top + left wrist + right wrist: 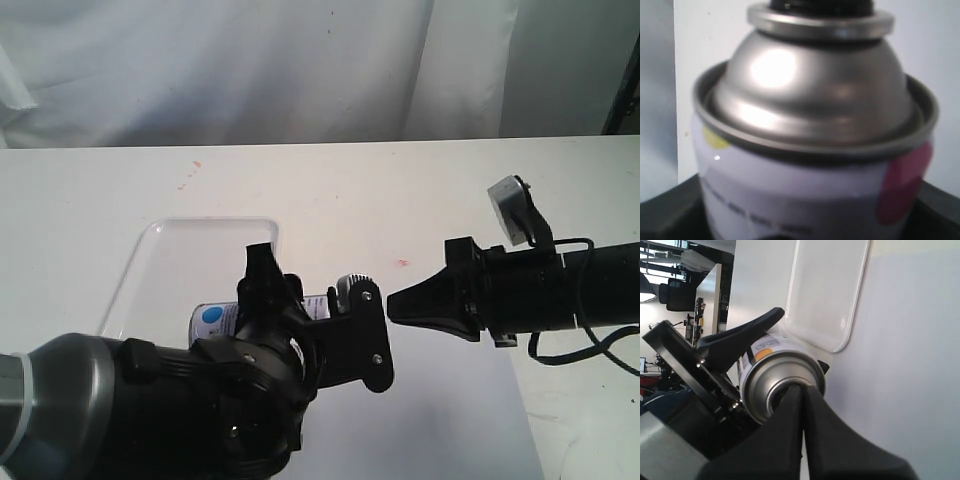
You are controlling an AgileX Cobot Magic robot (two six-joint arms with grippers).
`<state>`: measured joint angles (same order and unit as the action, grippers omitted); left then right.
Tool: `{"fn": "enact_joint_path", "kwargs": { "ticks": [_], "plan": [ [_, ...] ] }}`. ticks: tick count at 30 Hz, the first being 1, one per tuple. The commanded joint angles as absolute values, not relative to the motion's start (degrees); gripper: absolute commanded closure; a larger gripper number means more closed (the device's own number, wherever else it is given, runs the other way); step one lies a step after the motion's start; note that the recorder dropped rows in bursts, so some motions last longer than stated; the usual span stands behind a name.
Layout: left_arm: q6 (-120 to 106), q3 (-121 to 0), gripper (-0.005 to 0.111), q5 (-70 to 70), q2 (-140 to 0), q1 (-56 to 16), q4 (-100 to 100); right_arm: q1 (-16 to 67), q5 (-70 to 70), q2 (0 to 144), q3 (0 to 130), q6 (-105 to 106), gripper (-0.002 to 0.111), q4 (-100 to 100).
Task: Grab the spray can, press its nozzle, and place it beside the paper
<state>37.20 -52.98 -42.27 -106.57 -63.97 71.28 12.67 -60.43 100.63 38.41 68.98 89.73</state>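
Observation:
My left gripper [310, 310] is shut on the spray can [215, 318], holding it on its side above the table with its top turned to the right. The left wrist view is filled by the can [810, 165]: white body, pink and yellow dots, silver shoulder, and the black nozzle [822, 5] at its tip. My right gripper [392, 305] is shut, its joined fingertips [802, 390] pointing straight at the can's top [782, 385] and covering the nozzle there. I cannot tell whether they touch it. The paper [450, 420] lies flat beneath both grippers.
A glossy white rimmed tray [165, 250] lies on the table at the left, partly behind my left arm; the right wrist view shows the tray [825, 290] beyond the can. Small red marks [402, 262] dot the tabletop. A white curtain hangs behind the table.

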Motion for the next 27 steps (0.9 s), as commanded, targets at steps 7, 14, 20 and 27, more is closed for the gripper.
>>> {"fn": "enact_joint_path", "kwargs": {
  "ticks": [7,14,20,27],
  "plan": [
    [37.06,-53.62,0.107,-42.44,-106.12,-64.24,72.77,13.69,-60.25,100.58,38.22,69.66,0.108,90.58],
    [37.06,-53.62,0.107,-41.97,-106.12,-64.24,72.77,15.40,-60.14,100.58,38.22,69.32,0.108,90.80],
    [37.06,-53.62,0.107,-41.97,-106.12,-64.24,72.77,16.63,-57.84,100.58,38.22,69.19,0.108,90.80],
    [37.21,-53.62,0.107,-41.49,-106.12,-64.24,73.00,16.63,-58.20,100.58,38.22,68.94,0.108,90.80]
  ]
}}
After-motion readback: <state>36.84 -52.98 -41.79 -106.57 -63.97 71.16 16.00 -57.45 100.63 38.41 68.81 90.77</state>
